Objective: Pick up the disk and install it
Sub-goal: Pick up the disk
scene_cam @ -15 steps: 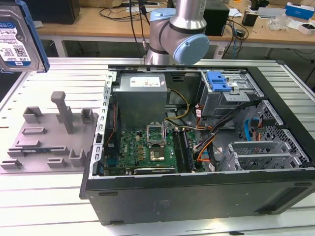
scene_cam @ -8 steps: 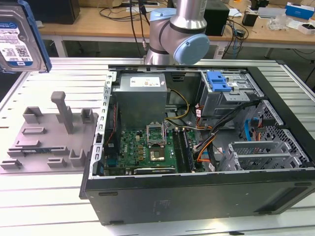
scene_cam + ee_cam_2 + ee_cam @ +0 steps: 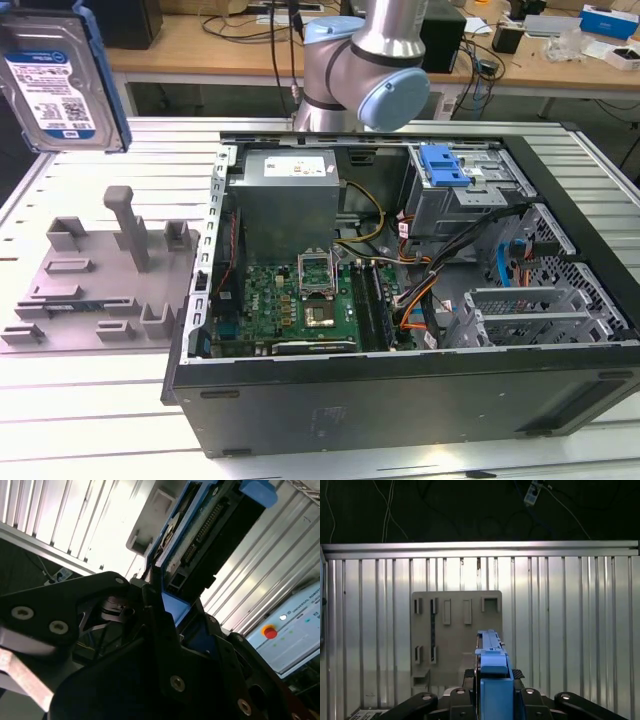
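Observation:
The disk [image 3: 60,90], a silver drive with a white-and-blue label and a blue bracket, hangs high in the air at the exterior view's left, above the grey fixture plate [image 3: 100,275]. In the first wrist view the disk [image 3: 492,652] shows edge-on, its blue bracket rising between the black fingers of my gripper [image 3: 492,677], with the fixture plate [image 3: 456,630] behind it. In the second wrist view the gripper [image 3: 170,605] is shut on one end of the disk [image 3: 210,530], whose connector side faces the camera.
An open computer case [image 3: 400,400] lies on the slatted metal table [image 3: 90,410], with a drive cage and blue latch [image 3: 443,165] at its far right and a grey power supply [image 3: 290,195]. A panel with a red button [image 3: 270,631] stands nearby. Cluttered benches run along the back.

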Controlling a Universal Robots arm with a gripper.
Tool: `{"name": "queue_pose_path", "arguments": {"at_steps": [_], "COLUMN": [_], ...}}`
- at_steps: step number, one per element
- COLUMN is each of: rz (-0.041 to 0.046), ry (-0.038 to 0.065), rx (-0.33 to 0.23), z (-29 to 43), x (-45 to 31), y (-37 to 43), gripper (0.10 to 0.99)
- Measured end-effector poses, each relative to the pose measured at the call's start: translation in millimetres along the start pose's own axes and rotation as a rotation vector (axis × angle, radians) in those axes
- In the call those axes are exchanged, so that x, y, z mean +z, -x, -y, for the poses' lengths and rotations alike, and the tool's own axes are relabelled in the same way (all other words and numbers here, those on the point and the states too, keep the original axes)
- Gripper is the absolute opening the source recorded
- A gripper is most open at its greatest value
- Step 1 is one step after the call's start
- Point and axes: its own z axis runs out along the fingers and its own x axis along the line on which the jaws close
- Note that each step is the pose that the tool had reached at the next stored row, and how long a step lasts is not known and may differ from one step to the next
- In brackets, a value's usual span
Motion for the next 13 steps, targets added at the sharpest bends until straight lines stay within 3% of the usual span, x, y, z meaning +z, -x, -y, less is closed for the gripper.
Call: {"name": "queue_pose_path", "arguments": {"at_steps": [5,13], "rz": [-0.0001,-0.0001], "ry": [0.006,0.012], "rx": [0.0,0.0], "z": [18.6,46.3], "x": [-1.3,-2.2], "y": [-11.8,-40.0], "gripper": [0.365,0.365]}}
